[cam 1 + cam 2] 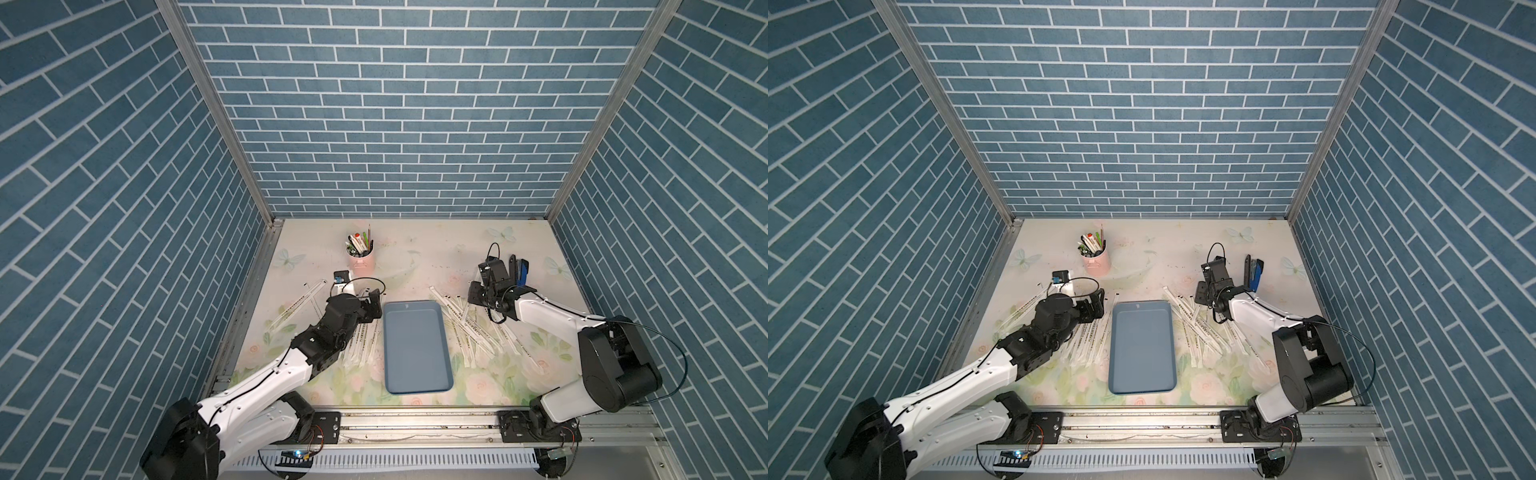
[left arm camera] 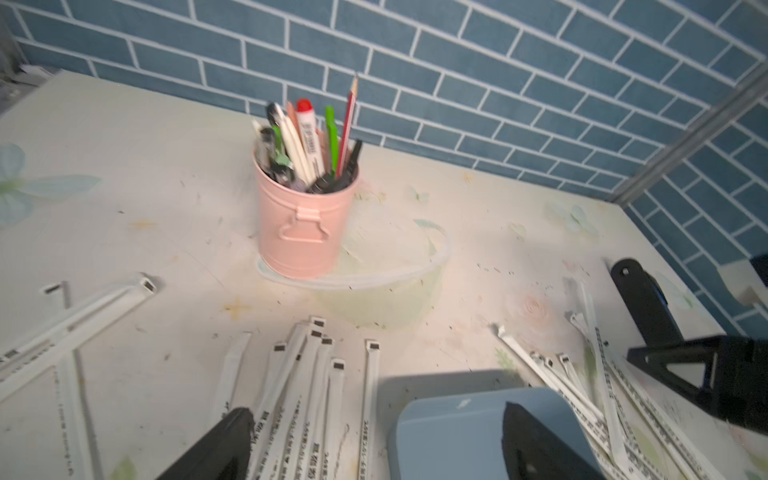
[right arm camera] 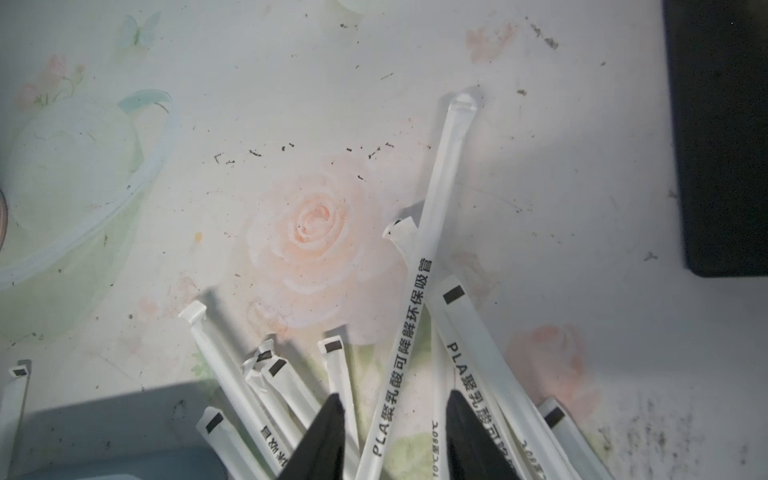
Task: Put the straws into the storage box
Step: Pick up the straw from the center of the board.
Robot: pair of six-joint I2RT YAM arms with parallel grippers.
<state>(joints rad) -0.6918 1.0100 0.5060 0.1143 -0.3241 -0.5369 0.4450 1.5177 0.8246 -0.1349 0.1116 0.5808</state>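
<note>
1. closest to us is the storage box (image 1: 415,349). it lies flat in the middle of the worktop (image 1: 415,257), between the two arms, and it is empty. no straw is in it yet.
2. the straws (image 1: 465,328) lie in two messy heaps, one on each side of the box, just beside its long edges. they cross over each other, so lifting one could drag or flick its neighbours.
3. the left tool (image 2: 376,411) is wide and holds nothing. one jaw hangs over the straws and the other over a corner of the box. if it goes straight down, that jaw could hit the rim and push the box.
4. the right tool (image 3: 395,397) is partly closed, with one jaw on each side of a single straw (image 3: 409,316). we see a gap on both sides, so we cannot tell if it grips. the paper is smooth and thin, so the straw may slip out, or sag and swing.
5. the box looks only about as long as a straw. a crooked straw could land on the rim and roll off.
6. further back, the stapler (image 1: 523,272) is near the right tool and could get knocked. the pink cup (image 1: 362,261) of pens (image 2: 309,137) is furthest, past the left tool.
</note>
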